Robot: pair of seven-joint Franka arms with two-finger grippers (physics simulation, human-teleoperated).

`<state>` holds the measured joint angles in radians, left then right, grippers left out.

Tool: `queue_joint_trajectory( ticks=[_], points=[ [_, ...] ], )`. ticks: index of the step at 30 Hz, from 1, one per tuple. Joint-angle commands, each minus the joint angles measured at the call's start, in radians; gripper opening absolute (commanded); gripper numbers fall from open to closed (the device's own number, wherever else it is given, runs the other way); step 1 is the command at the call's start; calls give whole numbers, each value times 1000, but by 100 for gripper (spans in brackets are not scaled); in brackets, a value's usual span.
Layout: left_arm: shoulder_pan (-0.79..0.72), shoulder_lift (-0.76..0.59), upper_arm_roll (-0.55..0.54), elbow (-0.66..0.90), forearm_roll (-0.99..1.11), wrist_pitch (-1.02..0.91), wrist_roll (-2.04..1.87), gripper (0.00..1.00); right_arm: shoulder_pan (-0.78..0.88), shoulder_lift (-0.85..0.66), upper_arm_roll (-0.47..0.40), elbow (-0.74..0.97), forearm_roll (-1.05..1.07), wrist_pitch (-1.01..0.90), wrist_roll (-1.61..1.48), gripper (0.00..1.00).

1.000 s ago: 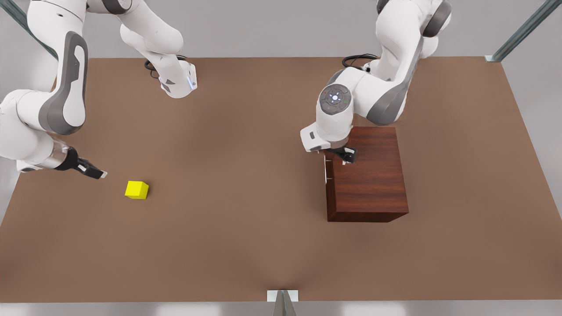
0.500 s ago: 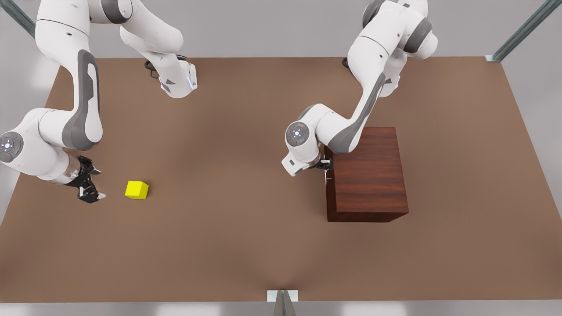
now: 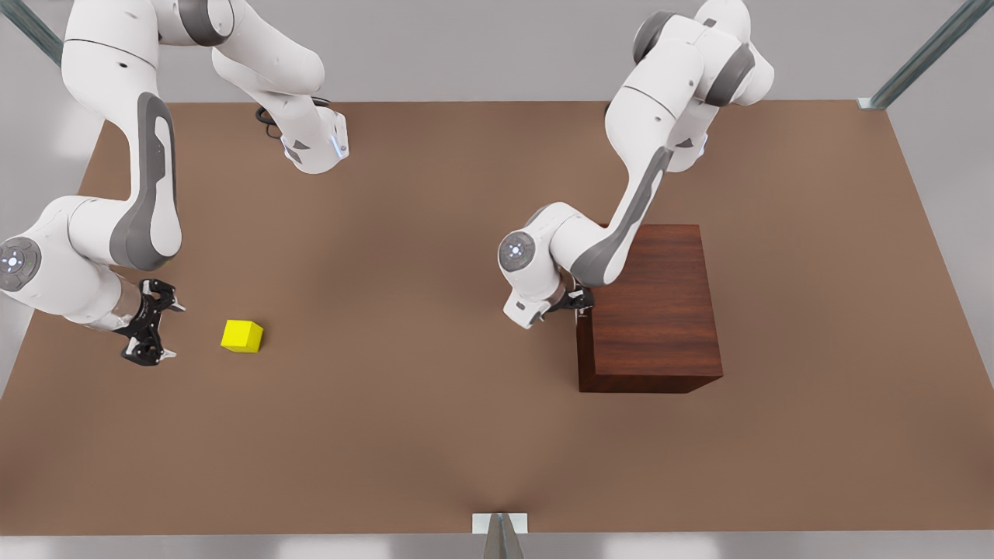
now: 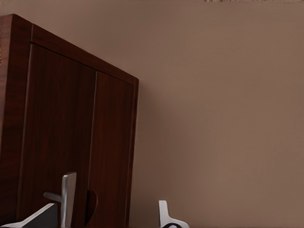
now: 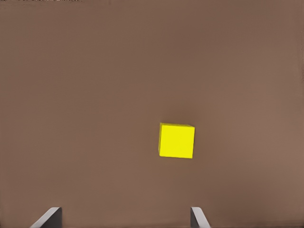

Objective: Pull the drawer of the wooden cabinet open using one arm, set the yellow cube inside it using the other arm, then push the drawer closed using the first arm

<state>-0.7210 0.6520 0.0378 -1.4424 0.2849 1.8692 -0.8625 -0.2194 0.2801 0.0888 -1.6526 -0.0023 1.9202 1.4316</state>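
The yellow cube (image 3: 241,336) lies on the table at the front view's left; the right wrist view shows the yellow cube (image 5: 176,140) ahead of my right gripper (image 5: 124,216). My right gripper (image 3: 174,332) is open and a short way from the cube, pointing at it. The wooden cabinet (image 3: 656,310) stands at the front view's right, its drawer (image 4: 59,133) closed. My left gripper (image 3: 578,301) is at the cabinet's front face. My left gripper (image 4: 105,216) is open, and the silver handle (image 4: 67,195) stands between its fingers.
The brown table (image 3: 404,404) is bare around the cube and in front of the cabinet. A small metal bracket (image 3: 499,525) sits at the near edge. Both arm bases stand along the far edge.
My left gripper came off the cabinet top and dropped to the drawer handle on the front face. My right gripper turned, opened, and now faces the cube.
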Motion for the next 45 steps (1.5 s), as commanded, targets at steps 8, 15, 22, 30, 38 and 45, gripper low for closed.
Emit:
queue_joint_trajectory(
  ticks=[8,15,22,30,38,45],
  points=[
    [-3,1,-3,25,-69,7,-231,100,0,1,0,1,-2,-1,265,100],
    [-18,29,-10,56,-66,18,-231,100,0,1,0,1,-4,-1,263,100],
    [-66,78,-9,116,-53,16,-244,100,0,1,0,1,-4,-1,265,100],
    [-112,127,-3,192,-4,-53,-285,100,0,2,0,1,-7,-1,265,100],
    [-124,127,1,223,-1,-65,-283,100,0,2,0,1,-5,-1,265,100],
    [-121,127,2,224,-13,-51,-283,100,5,8,2,-1,-10,-1,263,100]
  ],
)
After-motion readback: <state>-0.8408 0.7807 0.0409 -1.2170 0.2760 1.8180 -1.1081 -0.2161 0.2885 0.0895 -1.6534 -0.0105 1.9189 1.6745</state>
